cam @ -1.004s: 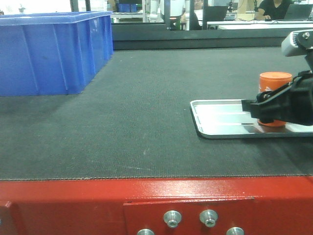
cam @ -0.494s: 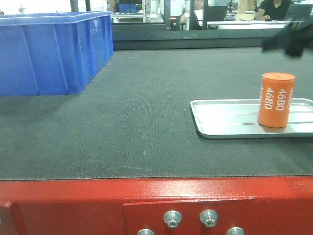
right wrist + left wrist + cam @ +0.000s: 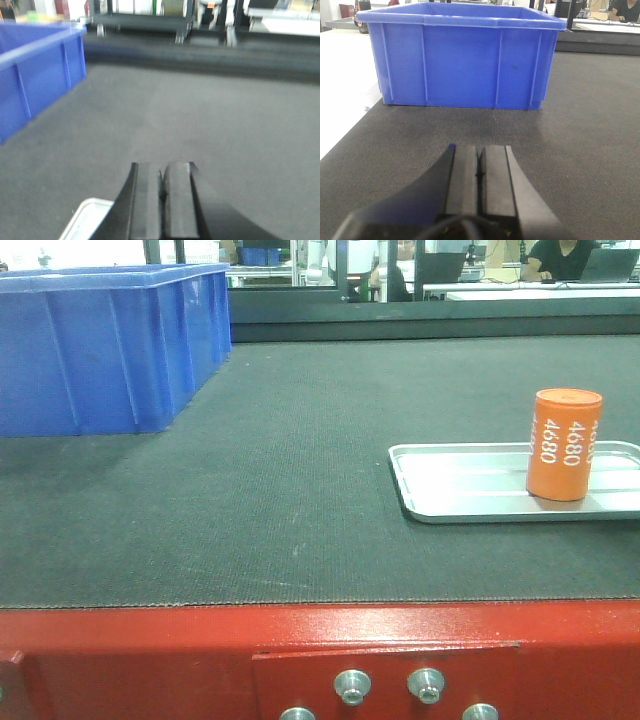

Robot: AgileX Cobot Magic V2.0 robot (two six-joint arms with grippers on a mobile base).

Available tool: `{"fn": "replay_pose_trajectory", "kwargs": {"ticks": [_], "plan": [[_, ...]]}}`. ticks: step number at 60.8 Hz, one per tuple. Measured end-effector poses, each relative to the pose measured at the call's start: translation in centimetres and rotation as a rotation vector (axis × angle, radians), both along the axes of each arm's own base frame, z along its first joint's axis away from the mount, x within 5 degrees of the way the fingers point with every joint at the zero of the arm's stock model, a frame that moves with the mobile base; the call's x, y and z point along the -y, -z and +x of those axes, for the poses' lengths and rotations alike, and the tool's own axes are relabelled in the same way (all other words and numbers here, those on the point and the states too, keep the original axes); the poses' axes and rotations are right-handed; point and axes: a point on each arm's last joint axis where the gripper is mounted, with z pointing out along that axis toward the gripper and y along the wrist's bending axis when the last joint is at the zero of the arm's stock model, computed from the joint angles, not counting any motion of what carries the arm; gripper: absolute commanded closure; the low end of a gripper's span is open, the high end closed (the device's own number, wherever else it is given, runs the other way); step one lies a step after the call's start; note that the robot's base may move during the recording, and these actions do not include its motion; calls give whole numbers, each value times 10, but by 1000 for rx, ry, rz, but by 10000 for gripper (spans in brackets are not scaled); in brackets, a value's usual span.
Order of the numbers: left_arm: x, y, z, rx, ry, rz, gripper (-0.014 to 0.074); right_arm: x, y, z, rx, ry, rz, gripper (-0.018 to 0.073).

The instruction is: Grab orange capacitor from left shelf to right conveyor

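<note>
Dark grey belt of the right conveyor [image 3: 250, 490] carries a blue bin [image 3: 100, 345] and a silver tray [image 3: 470, 485] where the orange capacitor [image 3: 563, 444] stands upright, while the left gripper [image 3: 479, 170] and right gripper [image 3: 161, 195] both show fingers pressed together, holding nothing.

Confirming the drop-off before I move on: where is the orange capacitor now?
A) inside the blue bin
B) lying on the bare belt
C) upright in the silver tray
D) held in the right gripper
C: the orange capacitor stands upright in the silver tray, no gripper touching it.
</note>
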Motion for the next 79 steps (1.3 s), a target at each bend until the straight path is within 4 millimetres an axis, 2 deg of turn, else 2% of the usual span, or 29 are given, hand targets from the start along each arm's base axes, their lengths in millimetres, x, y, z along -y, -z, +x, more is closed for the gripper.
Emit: {"fn": "replay_pose_trajectory", "kwargs": {"ticks": [11,42,47,52,60,73,79], "plan": [[0,0,0,0,0,0,723,3,-11,-20,66,3,10,505],[0,0,0,0,0,0,723,3,-11,-21,57,4,10,505],[0,0,0,0,0,0,723,5,-11,-28,42,9,7,505],[0,0,0,0,0,0,723,10,-6,-44,36,29,5,505],[0,0,0,0,0,0,723,19,16,-68,59,98,16,505],[0,0,0,0,0,0,723,28,93,-89,21,215,74,505],[0,0,0,0,0,0,723,28,113,-95,50,219,80,505]]}}
